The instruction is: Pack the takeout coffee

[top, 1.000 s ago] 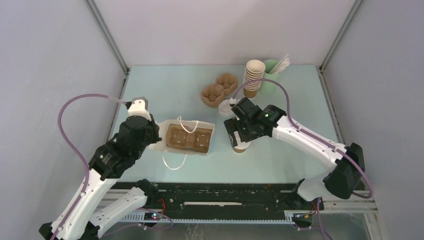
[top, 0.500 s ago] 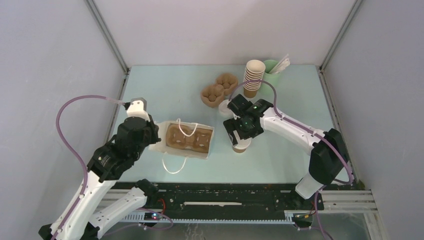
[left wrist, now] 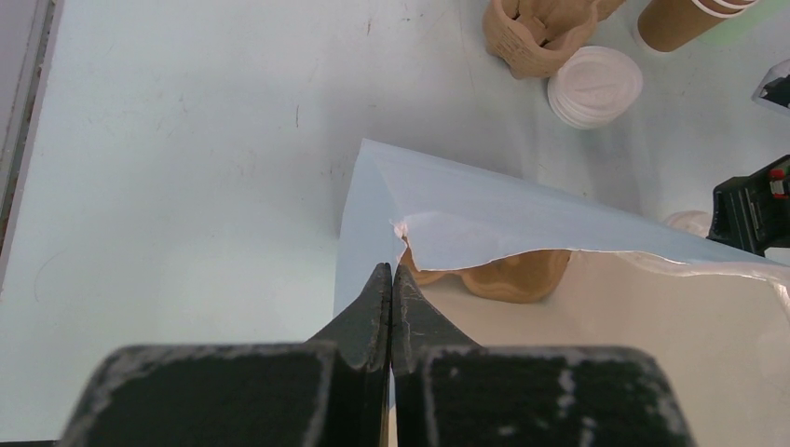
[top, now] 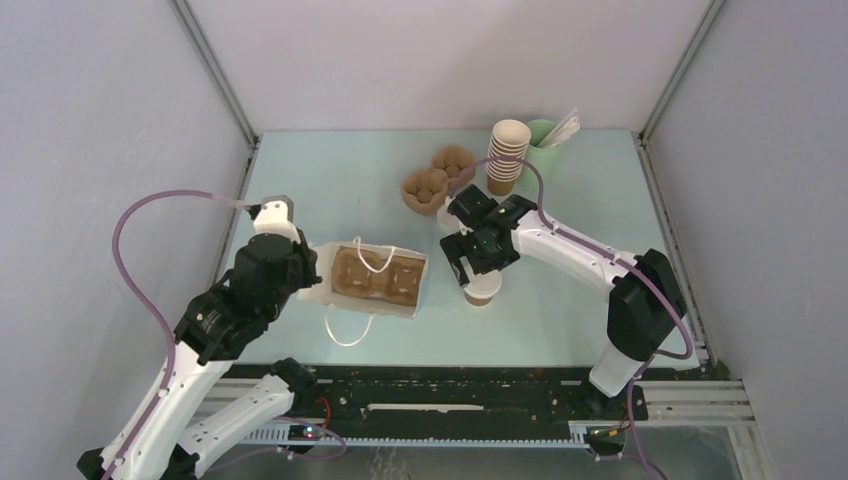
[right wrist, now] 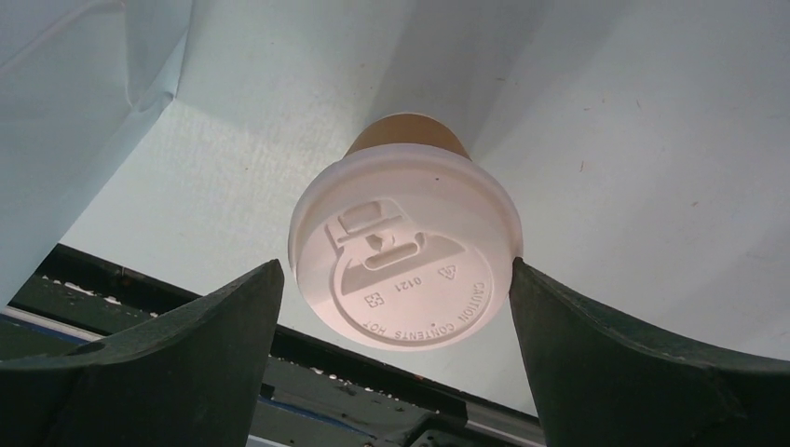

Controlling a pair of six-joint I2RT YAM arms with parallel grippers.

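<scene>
While left fingers (left wrist: 373, 317) pinch the paper bag (left wrist: 522, 223), right arm (top: 575, 252) bent downward, right fingers (right wrist: 186, 335) wide around takeout coffee (right wrist: 405, 270).

left gripper (top: 308, 283) at the left rim of the white paper bag (top: 420, 285) | brown cup carrier (top: 378, 278) lies inside the bag | right gripper (top: 478, 272) hangs directly over the takeout coffee (top: 484, 293), just right of the bag | spare carriers (top: 437, 180), cup stack (top: 507, 155) and green cup (top: 543, 150) stand near the far edge

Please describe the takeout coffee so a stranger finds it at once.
On the table, look right of the white paper bag, under the right arm's open fingers. That small brown cup alone wears a white lid; the stacked cups behind are lidless.
</scene>
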